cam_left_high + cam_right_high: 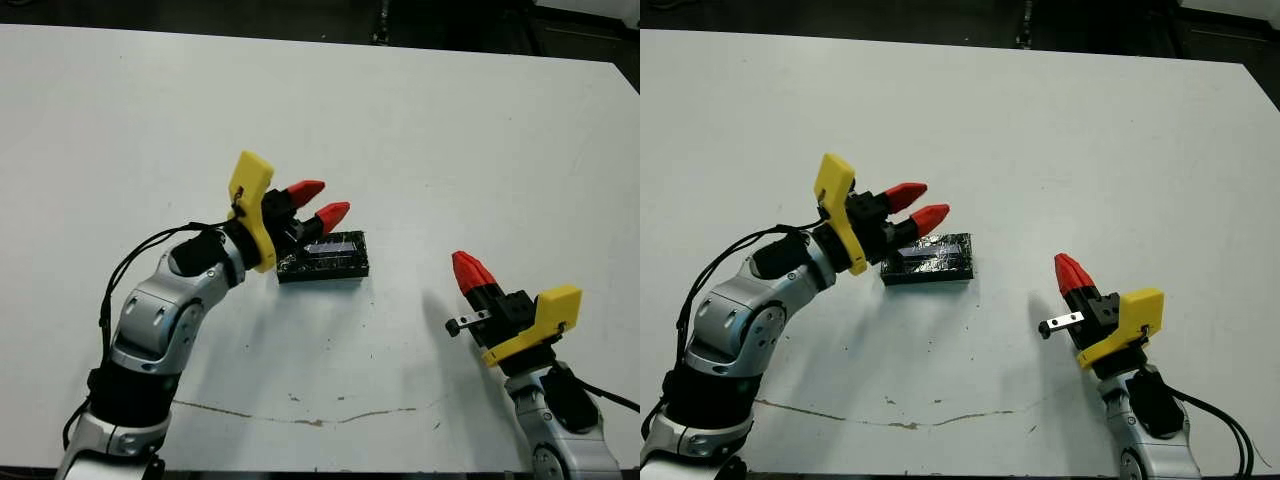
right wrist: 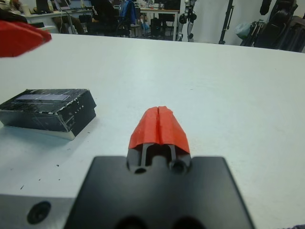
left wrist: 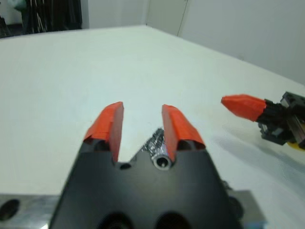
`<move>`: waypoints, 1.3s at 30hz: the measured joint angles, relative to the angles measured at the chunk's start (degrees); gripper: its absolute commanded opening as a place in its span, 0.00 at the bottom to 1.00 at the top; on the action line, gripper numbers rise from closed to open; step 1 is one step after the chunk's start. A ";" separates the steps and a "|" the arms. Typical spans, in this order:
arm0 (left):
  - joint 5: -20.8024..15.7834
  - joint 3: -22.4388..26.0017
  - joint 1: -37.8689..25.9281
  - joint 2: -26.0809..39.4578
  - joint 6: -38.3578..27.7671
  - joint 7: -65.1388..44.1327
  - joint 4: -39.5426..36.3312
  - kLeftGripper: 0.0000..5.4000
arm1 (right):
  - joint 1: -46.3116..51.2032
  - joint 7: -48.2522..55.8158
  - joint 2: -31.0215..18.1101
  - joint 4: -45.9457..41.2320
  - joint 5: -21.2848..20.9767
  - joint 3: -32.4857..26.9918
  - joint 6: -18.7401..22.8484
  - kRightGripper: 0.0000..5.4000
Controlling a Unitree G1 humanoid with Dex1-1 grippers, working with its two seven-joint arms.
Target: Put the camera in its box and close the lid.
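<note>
On the white table point(image 1: 420, 120), the lid point(image 1: 330, 252) lies flat on its box.

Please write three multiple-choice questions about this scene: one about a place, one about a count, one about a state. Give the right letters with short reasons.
1. Where is the closed box, with the lid on top of it?
A. just below the left gripper
B. beside the right gripper
C. at the table's far edge

2. How many boxes are on the table?
A. one
B. two
C. three

3. How do the jaws of the two grippers stand?
A. both open
B. left open, right shut
C. left shut, right open

Answers:
1 A: the box with the lid on it lies right at the left gripper, while the right gripper is well apart from it.
2 A: only one box shows on the table.
3 B: the wrist views show a gap between the left fingertips and the right fingertips pressed together.
</note>
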 measured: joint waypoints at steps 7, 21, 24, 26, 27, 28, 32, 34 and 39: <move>1.21 -2.48 -1.60 1.36 1.44 0.06 1.35 0.11 | -0.12 0.01 0.03 0.11 -0.30 0.00 -0.07 0.00; 2.50 -5.06 -2.13 1.64 7.87 1.93 4.20 0.00 | -0.14 0.03 0.01 0.05 -0.35 0.00 -0.06 0.00; 2.82 -5.82 -2.05 1.67 7.82 2.35 4.23 0.00 | -0.14 0.03 0.01 0.05 -0.35 0.00 -0.06 0.00; 3.44 -6.44 -1.99 1.74 7.37 2.34 4.37 0.00 | -0.14 0.03 0.01 0.05 -0.35 0.00 -0.06 0.00; 3.55 -6.67 -1.94 1.81 6.90 2.26 4.56 0.00 | -0.14 0.03 0.01 0.05 -0.35 0.00 -0.06 0.00; 3.64 -6.83 -1.90 1.88 6.49 2.13 4.78 0.00 | -0.14 0.04 0.01 0.06 -0.33 -0.01 -0.07 0.00; 4.05 -7.21 -2.00 2.01 6.04 1.95 5.56 0.00 | -0.14 0.06 0.01 0.06 0.12 -0.02 -0.06 0.00; 4.34 -7.34 -2.08 1.95 5.80 1.95 6.24 0.00 | -0.13 0.06 0.01 0.06 0.04 -0.02 -0.06 0.00; 4.75 -7.45 -2.13 1.56 4.47 1.87 7.62 0.00 | -0.08 0.06 0.01 0.06 0.00 -0.02 -0.06 0.00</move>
